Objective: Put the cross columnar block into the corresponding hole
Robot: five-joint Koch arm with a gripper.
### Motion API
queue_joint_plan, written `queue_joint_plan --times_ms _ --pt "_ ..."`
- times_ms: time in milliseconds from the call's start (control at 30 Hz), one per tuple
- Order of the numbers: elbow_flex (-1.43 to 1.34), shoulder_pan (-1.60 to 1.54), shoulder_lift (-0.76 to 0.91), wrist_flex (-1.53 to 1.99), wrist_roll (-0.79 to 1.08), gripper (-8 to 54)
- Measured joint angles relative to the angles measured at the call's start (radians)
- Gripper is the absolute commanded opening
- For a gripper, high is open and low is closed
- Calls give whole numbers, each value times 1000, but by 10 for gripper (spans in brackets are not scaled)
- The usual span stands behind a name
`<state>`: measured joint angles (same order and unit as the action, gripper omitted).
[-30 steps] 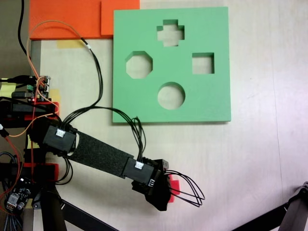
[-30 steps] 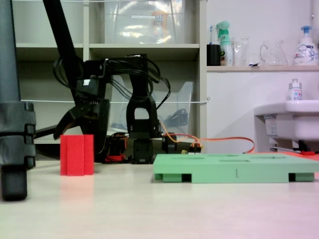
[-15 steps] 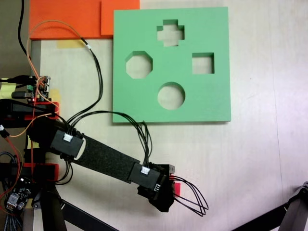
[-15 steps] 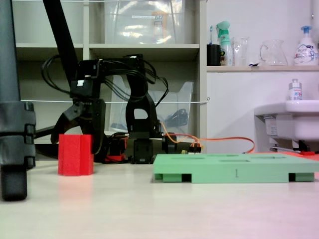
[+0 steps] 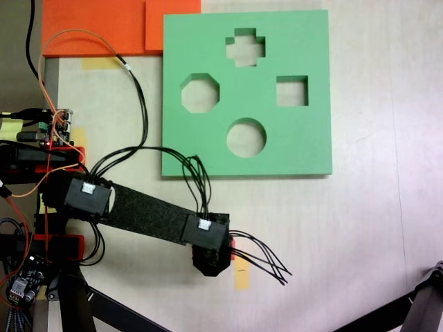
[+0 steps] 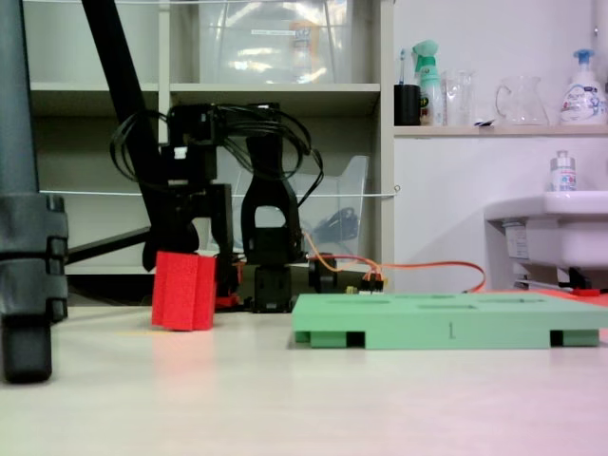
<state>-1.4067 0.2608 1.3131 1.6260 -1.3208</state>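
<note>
The cross columnar block (image 6: 183, 291) is a bright red foam block, tilted a little, just off or at the tabletop left of the green board (image 6: 446, 328). My gripper (image 6: 187, 258) comes down on it from above, jaws either side of its top, shut on it. From above, the gripper (image 5: 214, 256) covers the block, and only a red sliver (image 5: 231, 243) shows at its right side. The corresponding hole (image 5: 245, 47) is the plus-shaped cutout near the far edge of the green board (image 5: 311, 145), well away from the gripper.
The board also has an octagonal cutout (image 5: 200, 93), a square one (image 5: 291, 90) and a round one (image 5: 246, 137). A yellow tape patch (image 5: 241, 272) lies bare by the gripper. Orange foam sheets (image 5: 104, 24) lie top left; a tripod leg (image 6: 28, 285) stands nearby.
The gripper has closed on the red block and carried it towards the board, tilting it. The yellow tape patch where the block stood is now uncovered.
</note>
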Motion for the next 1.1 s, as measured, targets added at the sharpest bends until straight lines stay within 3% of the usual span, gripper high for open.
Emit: queue_joint_plan --times_ms 333,400,567,700,833,1100 --pt "11 -199 262 28 -169 214" --pt "60 -259 296 31 -247 214" --pt "141 -476 308 12 -644 215" --pt "204 -660 259 -48 -816 216" --pt "207 -804 175 -201 -862 216" --pt "515 -1019 -114 -285 -905 217"
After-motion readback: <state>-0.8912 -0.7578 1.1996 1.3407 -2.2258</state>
